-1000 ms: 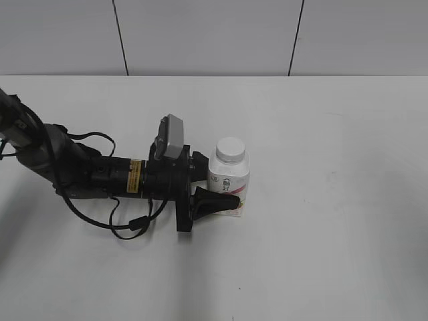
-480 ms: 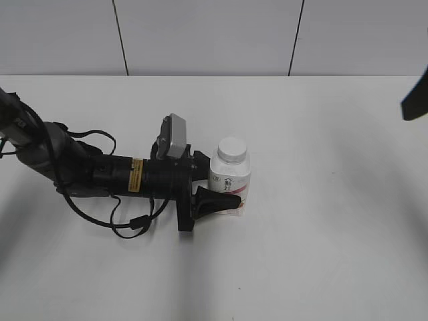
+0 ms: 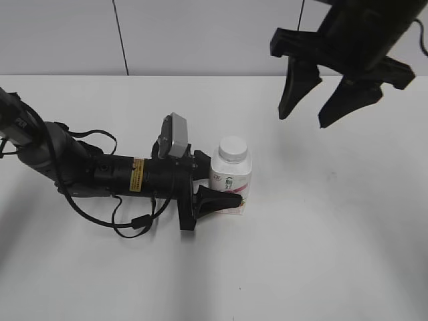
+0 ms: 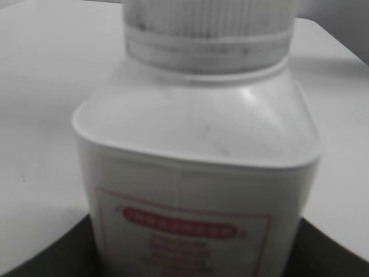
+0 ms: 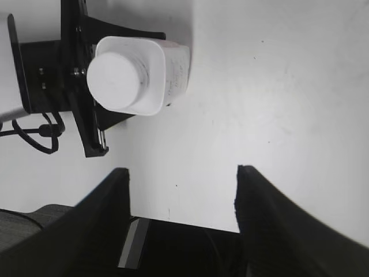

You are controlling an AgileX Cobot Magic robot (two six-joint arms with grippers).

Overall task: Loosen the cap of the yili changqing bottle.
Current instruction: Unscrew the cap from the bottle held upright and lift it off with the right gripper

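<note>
The left claw (image 3: pixel 217 200) grips the squat white plastic bottle (image 3: pixel 231 180) upright on the counter (image 3: pixel 334 234), while the right claw (image 3: pixel 321 100), spread wide at 2 o'clock, hasn't reached the white ridged cap (image 3: pixel 232 148).

This is looking like a robot test lab or a similar bare workroom, though the views are showing too little of the room to be sure. A plain white counter (image 3: pixel 321 254) is filling most of the exterior view, and pale wall panels (image 3: pixel 207 37) with thin dark seams are standing behind it. Two black robot arms are working over the counter, one (image 3: pixel 80 170) lying low with loose cables (image 3: pixel 130 224) trailing beside it.
</note>
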